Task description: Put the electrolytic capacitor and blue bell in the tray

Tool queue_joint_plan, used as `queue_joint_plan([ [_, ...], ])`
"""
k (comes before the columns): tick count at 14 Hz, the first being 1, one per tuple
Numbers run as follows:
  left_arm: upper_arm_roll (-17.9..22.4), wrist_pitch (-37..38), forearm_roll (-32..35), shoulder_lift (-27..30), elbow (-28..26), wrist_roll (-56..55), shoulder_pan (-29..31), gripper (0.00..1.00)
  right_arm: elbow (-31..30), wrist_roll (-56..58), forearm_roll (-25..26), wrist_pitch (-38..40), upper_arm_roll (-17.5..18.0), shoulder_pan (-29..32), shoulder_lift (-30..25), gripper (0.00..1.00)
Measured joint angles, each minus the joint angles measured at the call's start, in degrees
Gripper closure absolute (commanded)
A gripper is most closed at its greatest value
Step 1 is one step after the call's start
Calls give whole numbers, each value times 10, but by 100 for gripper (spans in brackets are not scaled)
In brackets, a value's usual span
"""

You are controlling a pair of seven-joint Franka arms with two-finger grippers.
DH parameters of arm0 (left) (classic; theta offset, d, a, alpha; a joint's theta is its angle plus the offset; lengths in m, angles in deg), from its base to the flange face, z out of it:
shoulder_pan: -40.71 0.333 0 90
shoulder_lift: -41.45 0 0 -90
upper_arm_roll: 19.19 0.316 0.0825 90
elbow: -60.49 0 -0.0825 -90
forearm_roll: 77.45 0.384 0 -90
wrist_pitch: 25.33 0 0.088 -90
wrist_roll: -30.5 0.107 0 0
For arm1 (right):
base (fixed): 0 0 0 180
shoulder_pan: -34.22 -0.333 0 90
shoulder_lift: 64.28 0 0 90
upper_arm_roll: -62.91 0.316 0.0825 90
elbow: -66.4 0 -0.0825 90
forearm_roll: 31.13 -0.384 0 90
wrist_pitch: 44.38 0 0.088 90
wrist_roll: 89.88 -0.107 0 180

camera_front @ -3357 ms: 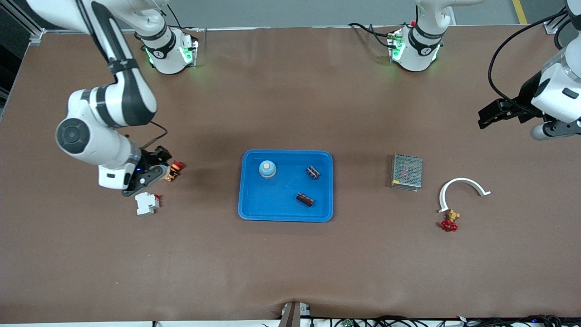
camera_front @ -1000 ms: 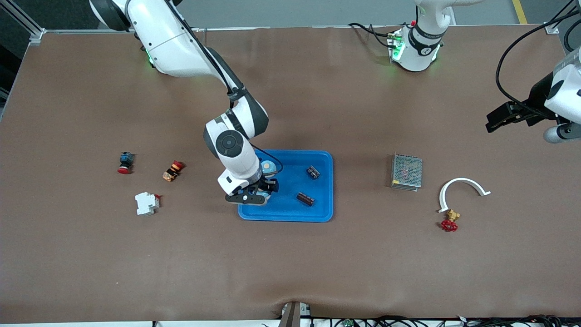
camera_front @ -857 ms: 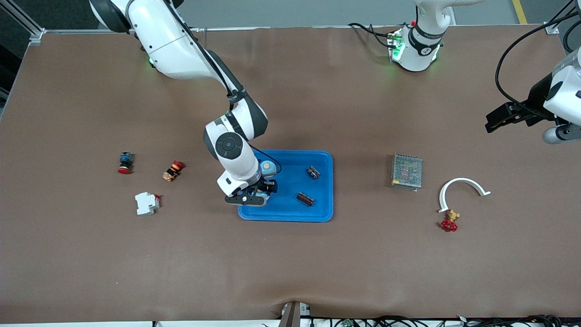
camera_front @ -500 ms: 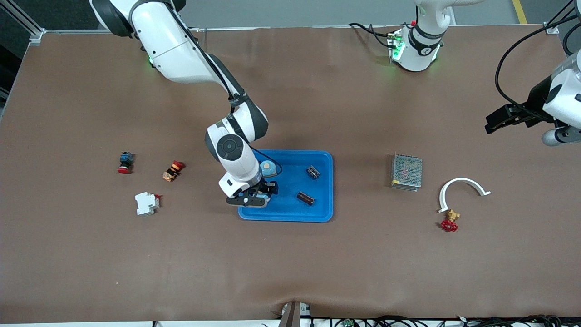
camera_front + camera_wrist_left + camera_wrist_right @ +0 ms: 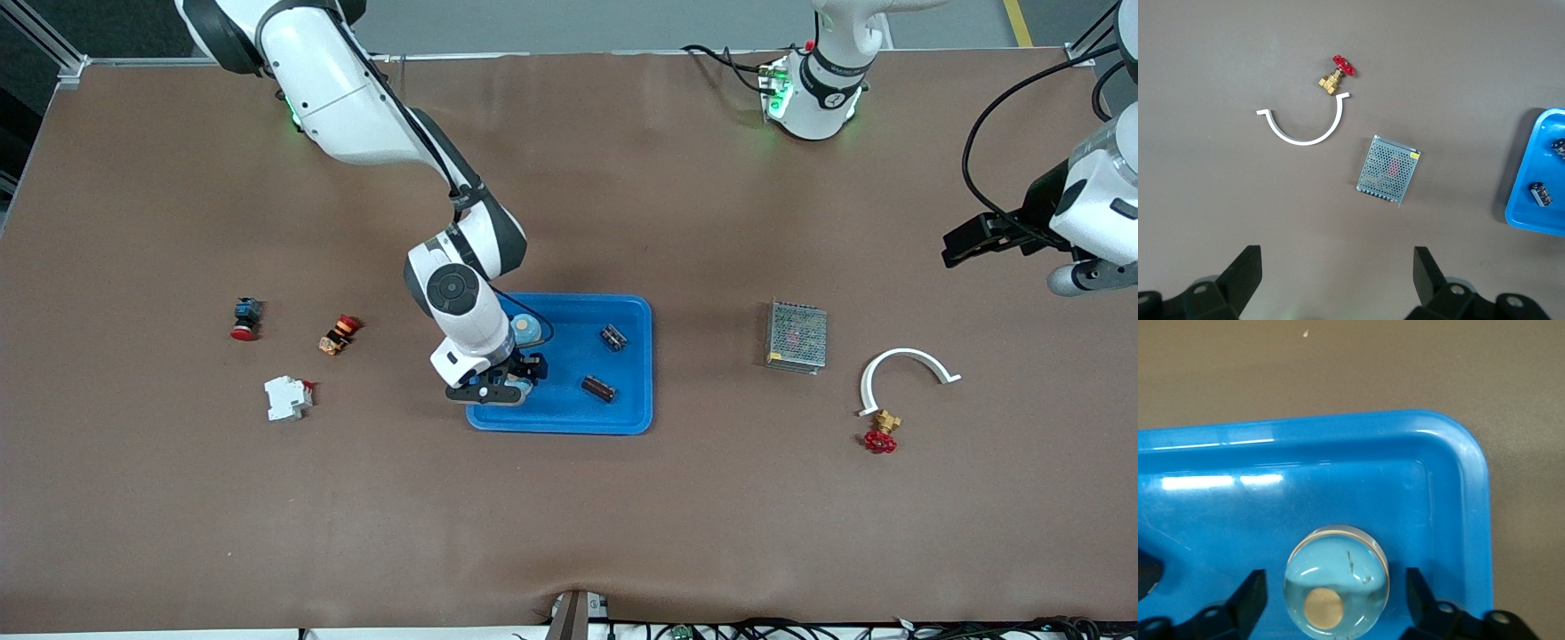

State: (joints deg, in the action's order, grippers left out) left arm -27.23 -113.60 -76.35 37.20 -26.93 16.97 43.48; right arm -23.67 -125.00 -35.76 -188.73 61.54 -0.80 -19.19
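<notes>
Brown matting covers the table. Front view: the blue tray lies at mid-table. It holds a blue bell in the corner toward the right arm's end and farther from the front camera, and two electrolytic capacitors, one farther from the camera than the other. The right gripper hangs over the tray just nearer the camera than the bell. The left gripper waits in the air over the left arm's end of the table. A mesh-covered power supply, a white curved bracket and a red-handled brass valve lie toward that end. A circuit breaker and two push-button switches lie toward the right arm's end.

Left wrist view: the left gripper is spread wide and holds nothing.

Right wrist view: the right gripper is open, its fingers apart on either side of a second blue bell, nearer the front camera, not touching it.
</notes>
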Motion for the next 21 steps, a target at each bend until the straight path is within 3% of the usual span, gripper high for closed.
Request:
queue_joint_plan([
  [3, 0, -1, 0, -2, 0, 0, 0, 0, 16, 0, 0, 10, 3, -3, -3, 0],
  [7, 0, -1, 0, -2, 1, 0, 1, 0, 27, 0, 0, 82, 3, -4, -45, 0],
  [17, 0, -1, 0, 0, 7, 0, 2, 0, 32, 48, 0, 377, 1, 0, -230, 0],
  [21, 0, 0, 0, 1, 8, 0, 2, 0, 20, 72, 0, 477, -2, 36, -315, 0],
])
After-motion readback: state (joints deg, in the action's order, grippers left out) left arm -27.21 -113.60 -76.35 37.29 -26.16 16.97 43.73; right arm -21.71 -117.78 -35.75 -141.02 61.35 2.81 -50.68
